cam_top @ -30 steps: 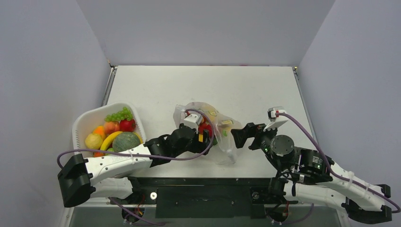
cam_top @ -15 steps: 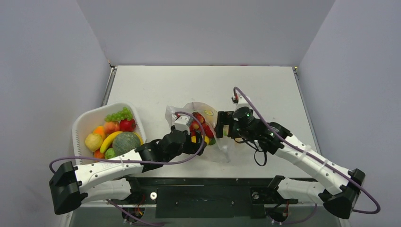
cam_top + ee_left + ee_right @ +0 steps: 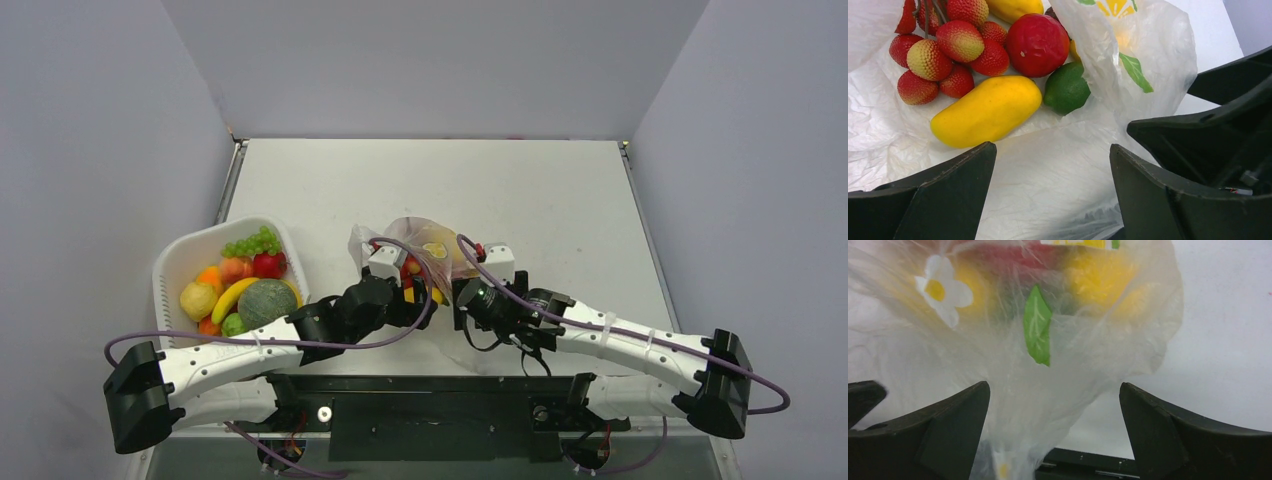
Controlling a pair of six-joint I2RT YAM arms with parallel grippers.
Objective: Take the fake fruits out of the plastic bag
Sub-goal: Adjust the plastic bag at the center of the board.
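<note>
The transparent plastic bag [image 3: 432, 240] with printed flowers and leaves lies at the table's middle front. In the left wrist view its mouth gapes: a yellow mango [image 3: 986, 110], a green lime [image 3: 1066, 91], a red apple [image 3: 1037, 44] and a bunch of red lychees [image 3: 950, 50] lie on the film [image 3: 1048, 185]. My left gripper [image 3: 1053, 192] is open, jaws over the bag's near film, just short of the mango. My right gripper [image 3: 1054, 432] is open at the bag's right end, bag film [image 3: 1038, 385] between its jaws. Both grippers meet at the bag in the top view, left [image 3: 410, 292] and right [image 3: 462, 295].
A rigid white oval basket [image 3: 175, 262] at the left holds grapes, a melon, a banana and other toy fruits. The table's black front rail [image 3: 1093, 462] lies just below the right gripper. The left arm's purple cable loops over the bag.
My right arm has swung in from the right and dropped low, bringing its open gripper to the bag's right end. The left gripper has stayed at the bag's mouth.
</note>
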